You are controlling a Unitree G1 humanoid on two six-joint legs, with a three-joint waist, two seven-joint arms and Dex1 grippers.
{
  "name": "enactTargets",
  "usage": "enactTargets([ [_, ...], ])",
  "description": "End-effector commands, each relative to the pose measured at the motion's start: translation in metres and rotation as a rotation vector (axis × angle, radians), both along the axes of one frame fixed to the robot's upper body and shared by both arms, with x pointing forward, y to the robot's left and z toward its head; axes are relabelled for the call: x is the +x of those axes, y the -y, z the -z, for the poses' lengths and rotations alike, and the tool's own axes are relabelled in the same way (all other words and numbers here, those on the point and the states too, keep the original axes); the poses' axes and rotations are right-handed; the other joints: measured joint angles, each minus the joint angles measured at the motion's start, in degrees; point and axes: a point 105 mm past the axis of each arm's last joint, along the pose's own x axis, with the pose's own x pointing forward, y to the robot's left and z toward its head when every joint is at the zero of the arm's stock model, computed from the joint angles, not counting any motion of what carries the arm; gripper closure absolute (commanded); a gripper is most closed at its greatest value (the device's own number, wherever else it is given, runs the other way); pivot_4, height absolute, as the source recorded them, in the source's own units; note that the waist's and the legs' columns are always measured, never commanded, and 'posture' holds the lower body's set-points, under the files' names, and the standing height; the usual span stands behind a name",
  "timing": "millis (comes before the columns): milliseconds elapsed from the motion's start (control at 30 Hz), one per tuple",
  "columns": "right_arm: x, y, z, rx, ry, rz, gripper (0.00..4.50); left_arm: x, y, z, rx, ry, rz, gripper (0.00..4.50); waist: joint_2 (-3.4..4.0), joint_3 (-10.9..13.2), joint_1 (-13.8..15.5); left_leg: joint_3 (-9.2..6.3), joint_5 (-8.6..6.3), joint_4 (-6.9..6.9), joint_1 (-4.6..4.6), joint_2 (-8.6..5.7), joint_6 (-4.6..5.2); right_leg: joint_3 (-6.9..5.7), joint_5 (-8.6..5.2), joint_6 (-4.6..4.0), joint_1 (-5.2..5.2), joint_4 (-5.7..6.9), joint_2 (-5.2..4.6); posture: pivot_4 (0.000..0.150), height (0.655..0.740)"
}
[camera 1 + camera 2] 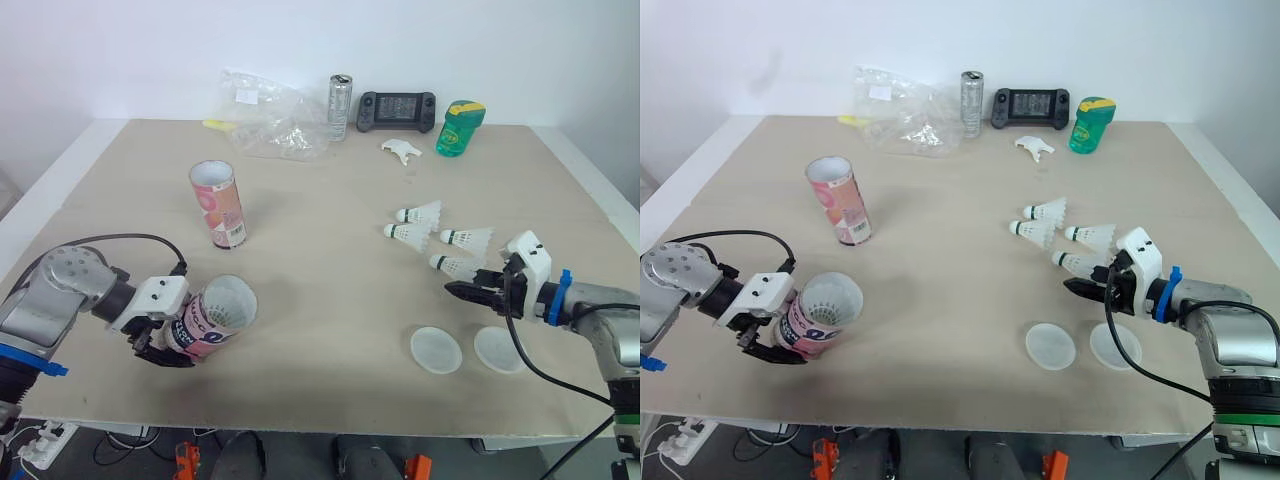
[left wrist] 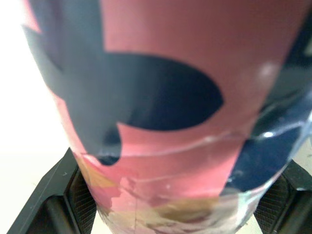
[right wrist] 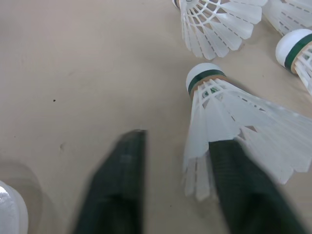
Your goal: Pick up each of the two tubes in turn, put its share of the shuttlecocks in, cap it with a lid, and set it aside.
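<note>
**Pink tube clamped on the left, four shuttlecocks by the right gripper**

Two cylindrical cardboard tubes, printed pink with dark patches, were in sight. The upright tube [image 1: 217, 205] stood alone on the pale wooden table [image 1: 330, 190], left of centre, with its white-lined mouth open at the top. The held tube [image 1: 215, 318] was tipped almost onto its side near the front left edge, its open mouth facing the table's middle. The left gripper [image 1: 172, 345] was clamped across its lower end, and the wrist view showed a ribbed black finger [image 2: 56, 202] against each flank of the glossy wall.

Four white feathered shuttlecocks lay in a loose cluster on the right half, their round noses ringed in green and pointing left. The nearest shuttlecock [image 1: 455, 266] lay at the tips of the right gripper [image 1: 465, 290], whose two black fingers stood apart. The flared skirt overlapped one finger in the wrist view, though contact could not be judged.

Two round, translucent white plastic lids lay flat side by side, not touching, near the front edge just beside the right gripper: the left lid [image 1: 436, 349] and the right lid [image 1: 499, 349].

Along the far edge sat one crumpled clear plastic bag [image 1: 270, 115], one slim silver can [image 1: 341, 107], one black handheld console [image 1: 397, 111], one green plastic bottle [image 1: 459, 128] and one small white plastic piece [image 1: 402, 150].
</note>
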Motion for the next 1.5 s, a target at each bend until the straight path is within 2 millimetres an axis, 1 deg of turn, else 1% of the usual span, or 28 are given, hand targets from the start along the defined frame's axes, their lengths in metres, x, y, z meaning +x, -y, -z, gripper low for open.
enactTargets([
  [33, -0.002, 0.002, -0.008, -0.006, 0.034, -0.003, 4.24, -0.006, -0.004, 0.013, 0.039, -0.054, -0.004, 0.73, 0.00, 0.0, 0.0, 0.00, 0.00, 0.00, 0.00, 0.00, 0.00, 0.00, 0.00, 0.00, 0.00, 0.00, 0.00, 0.150, 0.7236],
  [67, -0.003, 0.003, -0.008, -0.008, 0.034, -0.001, 4.41, -0.006, -0.003, 0.012, 0.039, -0.053, -0.003, 0.73, 0.01, 0.0, 0.0, 0.00, 0.00, 0.00, 0.00, -0.01, 0.00, 0.00, 0.00, 0.01, 0.00, 0.00, 0.00, 0.150, 0.7236],
  [200, -0.009, 0.005, -0.010, -0.017, 0.037, 0.002, 4.41, -0.004, -0.002, 0.012, 0.038, -0.048, 0.001, 0.73, 0.01, 0.0, 0.0, -0.01, 0.00, 0.01, 0.01, -0.01, 0.00, 0.00, 0.00, 0.00, 0.01, 0.00, 0.00, 0.150, 0.7236],
  [300, -0.018, 0.011, -0.023, -0.050, 0.077, 0.007, 4.41, -0.003, -0.001, 0.012, 0.036, -0.047, 0.003, 0.73, 0.02, 0.0, 0.0, -0.01, 0.00, 0.02, -0.01, -0.02, 0.00, 0.01, 0.00, 0.01, 0.02, 0.00, -0.01, 0.150, 0.7236],
  [367, -0.019, 0.012, -0.029, -0.062, 0.097, 0.007, 4.41, -0.003, -0.001, 0.012, 0.035, -0.048, 0.004, 0.73, 0.04, 0.0, 0.0, 0.00, 0.00, 0.02, -0.01, -0.03, 0.00, 0.02, 0.00, 0.04, 0.02, 0.00, -0.01, 0.150, 0.7236],
  [400, -0.019, 0.009, -0.036, -0.084, 0.122, -0.013, 4.41, -0.002, -0.001, 0.013, 0.036, -0.048, 0.005, 0.73, 0.04, 0.0, 0.0, 0.00, 0.00, 0.02, 0.00, -0.03, 0.00, 0.02, 0.00, 0.03, 0.02, 0.00, -0.01, 0.150, 0.7236],
  [433, -0.020, -0.002, -0.050, -0.103, 0.168, -0.067, 4.41, -0.002, -0.001, 0.013, 0.036, -0.048, 0.006, 0.73, 0.04, 0.0, 0.0, -0.01, 0.00, 0.03, 0.02, -0.02, 0.00, 0.01, 0.00, 0.00, 0.02, 0.00, -0.01, 0.150, 0.7236],
  [467, -0.022, -0.019, -0.068, -0.131, 0.231, -0.151, 4.41, -0.001, -0.001, 0.013, 0.036, -0.048, 0.007, 0.73, 0.09, 0.0, 0.0, -0.01, 0.00, 0.03, 0.03, -0.02, 0.00, 0.02, 0.01, -0.02, 0.02, 0.00, -0.01, 0.150, 0.7236],
  [500, -0.025, -0.038, -0.083, -0.154, 0.285, -0.237, 4.41, -0.001, 0.000, 0.013, 0.036, -0.047, 0.008, 0.73, 0.32, 0.1, -0.2, 0.00, 0.00, 0.04, 0.04, -0.02, 0.00, 0.02, 0.03, -0.03, 0.02, 0.01, -0.01, 0.150, 0.7236],
  [533, -0.031, -0.063, -0.097, -0.170, 0.337, -0.353, 4.41, 0.000, 0.000, 0.013, 0.036, -0.045, 0.010, 0.73, 0.55, 0.2, -0.3, 0.01, 0.00, 0.07, 0.05, -0.02, 0.00, 0.05, 0.07, -0.04, 0.01, 0.01, -0.01, 0.150, 0.7236],
  [567, -0.038, -0.084, -0.104, -0.181, 0.364, -0.455, 4.41, 0.001, 0.000, 0.013, 0.036, -0.044, 0.011, 0.73, 0.72, 0.3, -0.4, 0.04, 0.01, 0.09, 0.06, -0.02, 0.00, 0.10, 0.12, 0.01, 0.00, 0.01, -0.01, 0.150, 0.7236],
  [633, -0.052, -0.118, -0.106, -0.210, 0.384, -0.641, 4.41, 0.002, 0.001, 0.013, 0.038, -0.041, 0.014, 0.73, 0.76, 0.3, -0.3, 0.01, 0.02, 0.09, 0.11, -0.03, 0.01, 0.10, 0.16, 0.02, 0.02, 0.01, 0.00, 0.150, 0.7236],
  [667, -0.057, -0.130, -0.105, -0.230, 0.388, -0.716, 4.41, 0.004, 0.001, 0.012, 0.040, -0.040, 0.015, 0.73, 0.59, 0.3, -0.2, -0.05, 0.03, 0.09, 0.16, -0.01, 0.01, 0.04, 0.14, -0.02, 0.05, 0.01, 0.03, 0.150, 0.7236],
  [733, -0.060, -0.153, -0.106, -0.298, 0.425, -0.860, 4.41, 0.006, 0.001, 0.011, 0.042, -0.036, 0.019, 0.73, 0.50, 0.3, 0.0, -0.11, 0.02, 0.08, 0.32, 0.04, 0.00, -0.07, 0.05, -0.12, 0.05, -0.02, 0.05, 0.150, 0.7236],
  [800, -0.058, -0.172, -0.108, -0.340, 0.460, -0.958, 4.41, 0.008, 0.002, 0.011, 0.043, -0.035, 0.021, 0.73, 0.53, 0.3, 0.2, -0.03, 0.00, 0.09, 0.31, -0.02, -0.02, -0.03, 0.03, -0.11, 0.04, -0.06, -0.08, 0.150, 0.7236],
  [867, -0.056, -0.187, -0.110, -0.377, 0.486, -1.041, 4.41, 0.009, 0.002, 0.010, 0.044, -0.034, 0.023, 0.73, 0.54, 0.3, 0.2, 0.02, 0.01, 0.14, 0.25, -0.08, -0.02, 0.02, 0.03, -0.08, -0.01, -0.05, -0.14, 0.150, 0.7236],
  [967, -0.051, -0.212, -0.118, -0.402, 0.541, -1.142, 4.41, 0.010, 0.003, 0.010, 0.044, -0.036, 0.029, 0.73, 0.55, 0.3, 0.2, 0.02, 0.01, 0.18, 0.24, -0.07, -0.01, -0.02, 0.05, -0.07, -0.02, -0.02, -0.14, 0.150, 0.7236],
  [1067, -0.050, -0.227, -0.121, -0.423, 0.569, -1.221, 4.41, 0.010, 0.004, 0.009, 0.036, -0.039, 0.029, 0.73, 0.56, 0.3, 0.3, -0.01, 0.02, 0.18, 0.24, -0.05, 0.01, -0.07, 0.06, -0.09, -0.01, 0.00, -0.11, 0.150, 0.7236],
  [1133, -0.052, -0.234, -0.120, -0.430, 0.573, -1.272, 4.41, 0.009, 0.004, 0.009, 0.031, -0.043, 0.025, 0.73, 0.55, 0.3, 0.4, -0.01, 0.02, 0.18, 0.24, -0.05, 0.01, -0.07, 0.06, -0.09, -0.01, 0.02, -0.11, 0.150, 0.7236],
  [1233, -0.051, -0.238, -0.116, -0.450, 0.569, -1.310, 4.41, 0.008, 0.001, 0.010, 0.036, -0.048, 0.016, 0.73, 0.53, 0.3, 0.5, -0.01, 0.02, 0.19, 0.20, -0.05, 0.01, -0.07, 0.06, -0.09, 0.02, 0.01, -0.11, 0.150, 0.7236],
  [1267, -0.050, -0.240, -0.115, -0.458, 0.568, -1.322, 4.41, 0.007, 0.000, 0.011, 0.037, -0.049, 0.012, 0.73, 0.53, 0.3, 0.5, 0.01, 0.02, 0.19, 0.18, -0.05, 0.01, -0.06, 0.05, -0.09, 0.19, 0.01, -0.12, 0.150, 0.7236],
  [1500, -0.040, -0.263, -0.114, -0.472, 0.585, -1.354, 4.41, 0.004, 0.000, 0.010, 0.013, -0.070, -0.010, 0.73, 0.54, 0.3, 0.2, -0.01, 0.02, 0.18, 0.24, 0.08, 0.01, -0.11, 0.10, -0.21, 0.20, 0.06, 0.01, 0.150, 0.7236],
])
